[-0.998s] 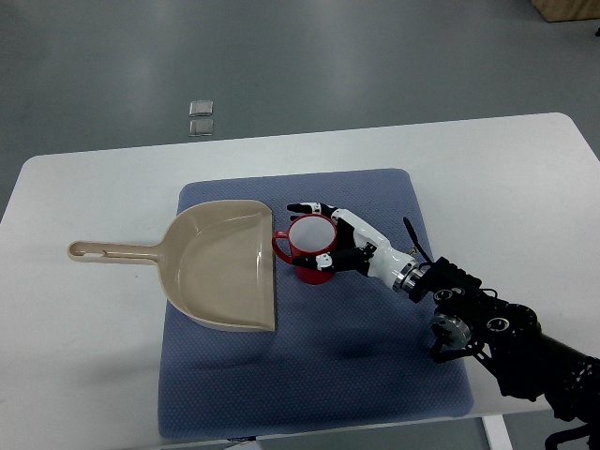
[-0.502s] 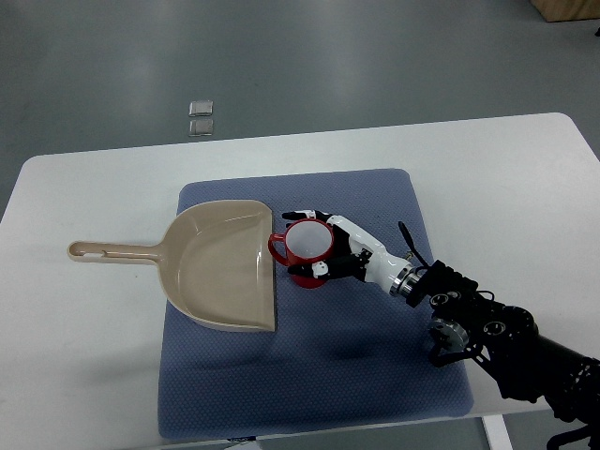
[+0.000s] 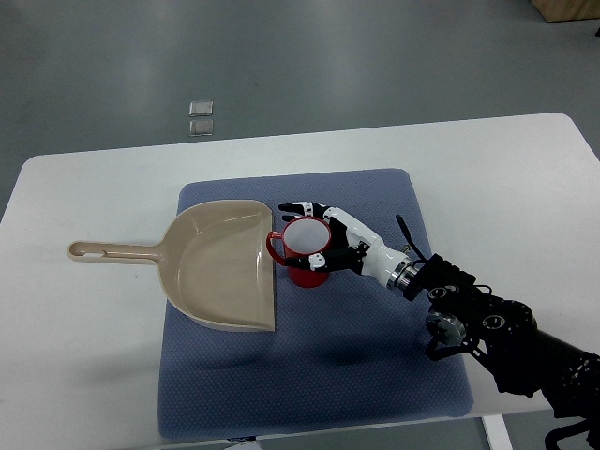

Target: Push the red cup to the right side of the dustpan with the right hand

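Observation:
A red cup with a white inside stands upright on the blue mat, its handle touching the right edge of the beige dustpan. My right hand is against the cup's right side, its fingers spread and wrapped loosely around the cup's far and near sides. The right arm comes in from the lower right corner. The left arm is out of view.
The dustpan's handle points left over the white table. The mat covers the table's middle. Two small square tiles lie on the grey floor beyond the table's far edge.
My right hand has pushed the red cup a little to the left, so its handle now touches the dustpan's right edge.

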You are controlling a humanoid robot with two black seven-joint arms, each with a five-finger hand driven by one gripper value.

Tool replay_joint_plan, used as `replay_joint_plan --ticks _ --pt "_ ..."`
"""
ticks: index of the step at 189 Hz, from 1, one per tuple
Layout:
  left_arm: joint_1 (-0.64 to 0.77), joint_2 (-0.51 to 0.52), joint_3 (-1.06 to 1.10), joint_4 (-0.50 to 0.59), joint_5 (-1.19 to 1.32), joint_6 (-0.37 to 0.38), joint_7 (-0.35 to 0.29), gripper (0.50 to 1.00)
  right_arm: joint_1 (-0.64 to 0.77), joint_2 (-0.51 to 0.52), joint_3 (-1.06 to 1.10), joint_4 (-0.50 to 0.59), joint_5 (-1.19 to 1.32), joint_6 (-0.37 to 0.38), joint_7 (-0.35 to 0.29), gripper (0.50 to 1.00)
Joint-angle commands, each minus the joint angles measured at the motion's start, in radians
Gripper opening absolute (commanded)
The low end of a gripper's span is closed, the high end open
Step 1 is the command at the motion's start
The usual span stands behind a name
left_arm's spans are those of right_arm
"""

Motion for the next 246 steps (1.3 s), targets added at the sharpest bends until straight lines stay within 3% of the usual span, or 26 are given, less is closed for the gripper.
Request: replay_joint_plan --ticks 1,151,191,219,234,246 --pt "0.0 0.0 0.0 0.0 -0.001 0.0 0.0 1.0 0.001 0.0 0.008 0.001 0.002 0.002 0.0 0.932" --pt "0.0 0.0 0.0 0.0 0.0 0.0 0.0 1.0 0.048 0.0 0.023 0.008 0.111 0.005 0.0 0.934" --pt "0.0 0.0 0.0 0.0 0.0 0.0 0.0 1.0 0.058 0.0 0.141 0.005 0.363 0.017 0.0 0.934" --pt "0.0 0.0 0.002 0.0 0.0 0.0 0.0 1.0 0.073 -0.063 0.18 -0.001 0.651 0.023 -0.157 0.934" --pt "0.0 0.0 0.003 -0.002 0.0 0.0 0.0 1.0 0.073 -0.101 0.172 -0.001 0.728 0.039 -0.18 0.934" --pt "0.0 0.0 0.005 -0.003 0.0 0.0 0.0 1.0 0.07 -0.126 0.181 -0.001 0.737 0.094 -0.18 0.934"
